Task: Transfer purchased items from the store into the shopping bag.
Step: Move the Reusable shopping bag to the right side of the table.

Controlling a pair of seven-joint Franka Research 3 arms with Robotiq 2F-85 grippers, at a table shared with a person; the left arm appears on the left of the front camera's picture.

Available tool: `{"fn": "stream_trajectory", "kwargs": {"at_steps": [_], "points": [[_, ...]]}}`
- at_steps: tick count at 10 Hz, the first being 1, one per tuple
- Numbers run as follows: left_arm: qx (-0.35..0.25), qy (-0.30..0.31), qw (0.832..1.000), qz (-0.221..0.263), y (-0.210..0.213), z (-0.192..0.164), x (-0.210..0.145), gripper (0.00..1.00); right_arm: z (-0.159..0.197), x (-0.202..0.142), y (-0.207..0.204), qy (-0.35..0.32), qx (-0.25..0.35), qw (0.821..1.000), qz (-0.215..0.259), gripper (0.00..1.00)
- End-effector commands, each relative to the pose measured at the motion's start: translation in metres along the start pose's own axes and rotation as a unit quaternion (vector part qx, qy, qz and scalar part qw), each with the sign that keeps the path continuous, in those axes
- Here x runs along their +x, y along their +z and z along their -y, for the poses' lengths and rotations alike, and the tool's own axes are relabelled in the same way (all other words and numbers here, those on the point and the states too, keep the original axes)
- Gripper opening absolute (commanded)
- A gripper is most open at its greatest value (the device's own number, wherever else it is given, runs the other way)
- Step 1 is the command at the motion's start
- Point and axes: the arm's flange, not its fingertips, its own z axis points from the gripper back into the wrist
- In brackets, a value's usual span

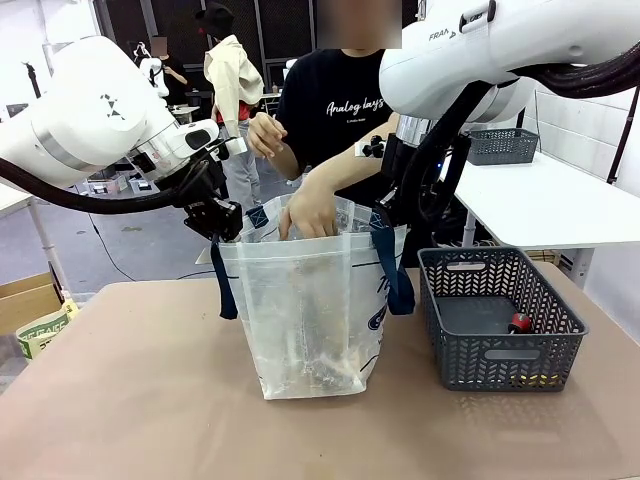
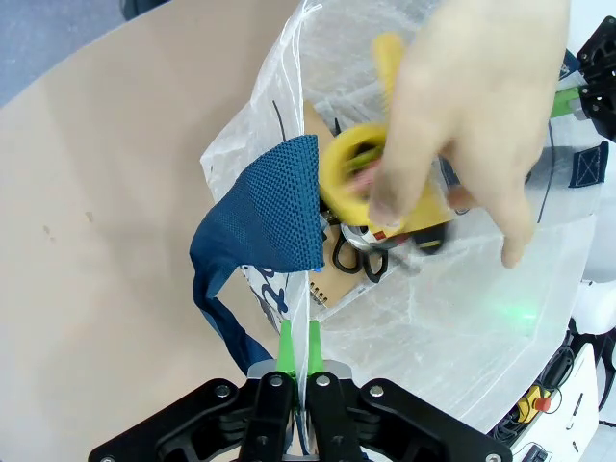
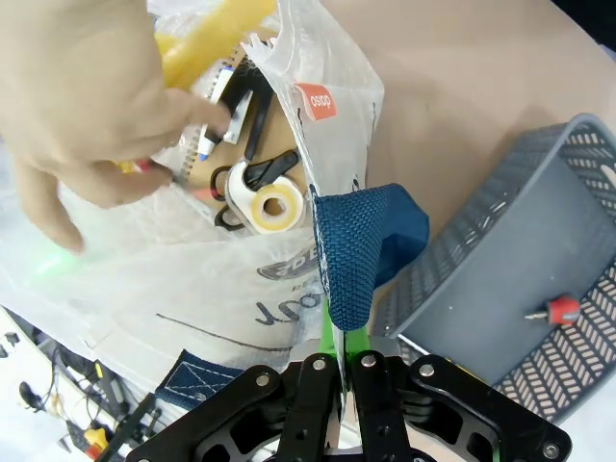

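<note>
Fingers of left gripper (image 1: 226, 224): pressed together on the left rim of the shopping bag (image 1: 310, 310), just beside a navy strap handle (image 2: 265, 217), holding that side up.
Shopping bag: upright mid-table, mouth stretched open between both grippers.
Person's hand (image 1: 310, 210): reaching down into the bag's mouth with a blurred yellow item (image 2: 346, 173).
Bag contents: a brown spiral notebook (image 2: 322, 274), black-handled scissors (image 2: 361, 258) and a roll of tape (image 3: 274, 206) lie at the bottom.
Right gripper (image 1: 386, 214): fingers clamped shut on the bag's right rim at its other navy handle (image 3: 361, 250).
Basket (image 1: 455, 330): dark grey lattice, on the table right of the bag, close beside it.
Left in basket: a small red-and-black item (image 1: 519, 323), and something flat and yellowish (image 1: 540, 380) by the near wall.
Progress: judged well along; several goods bagged, one going in, about two to move.
</note>
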Motion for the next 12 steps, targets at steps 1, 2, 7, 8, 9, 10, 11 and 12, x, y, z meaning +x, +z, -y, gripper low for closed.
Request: {"fn": "stream_trajectory", "kwargs": {"at_steps": [1, 2, 7, 8, 9, 10, 11, 12], "points": [[0.004, 0.001, 1.0, 0.002, 0.0014, -0.0002, 0.0006, 0.0, 0.0009, -0.0004, -0.0003, -0.001, 0.0, 1.0, 0.0, 0.0], [0.004, 0.001, 1.0, 0.002, 0.0014, -0.0002, 0.0006, 0.0, 0.0009, -0.0004, -0.0003, -0.001, 0.0, 1.0, 0.0, 0.0], [0.004, 0.001, 1.0, 0.002, 0.0014, -0.0002, 0.0006, 0.0, 0.0009, -0.0004, -0.0003, -0.001, 0.0, 1.0, 0.0, 0.0], [0.004, 0.001, 1.0, 0.002, 0.0014, -0.0002, 0.0006, 0.0, 0.0009, -0.0004, -0.0003, -0.001, 0.0, 1.0, 0.0, 0.0], [0.004, 0.001, 1.0, 0.002, 0.0014, -0.0002, 0.0006, 0.0, 0.0009, -0.0004, -0.0003, -0.001, 0.0, 1.0, 0.0, 0.0], [0.004, 0.001, 1.0, 0.002, 0.0014, -0.0002, 0.0006, 0.0, 0.0009, -0.0004, -0.0003, -0.001, 0.0, 1.0, 0.0, 0.0], [0.004, 0.001, 1.0, 0.002, 0.0014, -0.0002, 0.0006, 0.0, 0.0009, -0.0004, -0.0003, -0.001, 0.0, 1.0, 0.0, 0.0], [0.004, 0.001, 1.0, 0.002, 0.0014, -0.0002, 0.0006, 0.0, 0.0009, -0.0004, -0.0003, -0.001, 0.0, 1.0, 0.0, 0.0]]}}
